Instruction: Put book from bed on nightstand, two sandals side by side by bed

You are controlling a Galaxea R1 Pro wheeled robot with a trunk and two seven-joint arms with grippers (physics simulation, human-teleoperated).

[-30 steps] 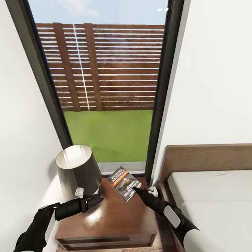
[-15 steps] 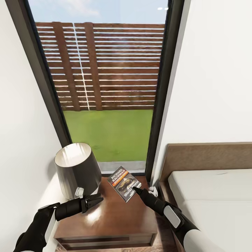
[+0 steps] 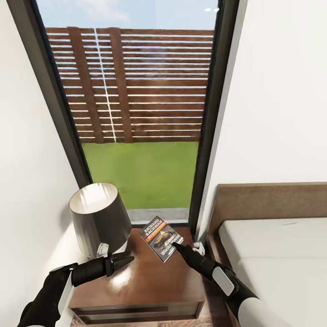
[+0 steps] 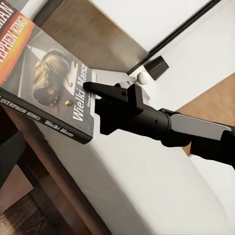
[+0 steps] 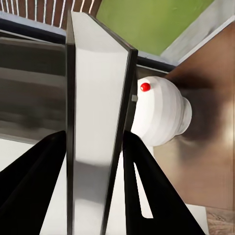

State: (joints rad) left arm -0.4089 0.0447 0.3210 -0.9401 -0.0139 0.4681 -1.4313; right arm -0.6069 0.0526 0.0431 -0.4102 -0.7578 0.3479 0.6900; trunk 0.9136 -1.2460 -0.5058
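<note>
- Head view: the book [image 3: 161, 237] is seen over the back of the nightstand [image 3: 150, 284], tilted, its near corner caught at the tips of the right gripper [image 3: 176, 247]. The gripper is closed on that corner. Whether the book already lies flat on the wood cannot be told from here.
- Head view: the left gripper [image 3: 128, 260] is held over the nightstand's front left part, well apart from the book, fingers open and nothing between them. A lamp [image 3: 99, 221] with a dark shade stands just behind it.
- Head view: the bed [image 3: 272, 254] lies to the outer side of the right arm, its headboard against the wall. A tall window [image 3: 136, 113] rises beyond the nightstand.
- Left wrist view: the right gripper [image 4: 90, 88] is seen side on, its tips pinched on the cover's corner of the book [image 4: 46, 83]; the book's far edge hangs over darker space beneath.
- Right wrist view: the book [image 5: 93, 122] is seen edge on, clamped between the two dark fingers [image 5: 142, 186]. A white lamp base [image 5: 159, 117] with a red button stands straight ahead.
- Risk, judged: the grip is on one corner only, so the book could pivot or slip on release and slide off the nightstand's rear edge.
- Obstruction, judged: the lamp crowds the top; a push further forward could knock it.
</note>
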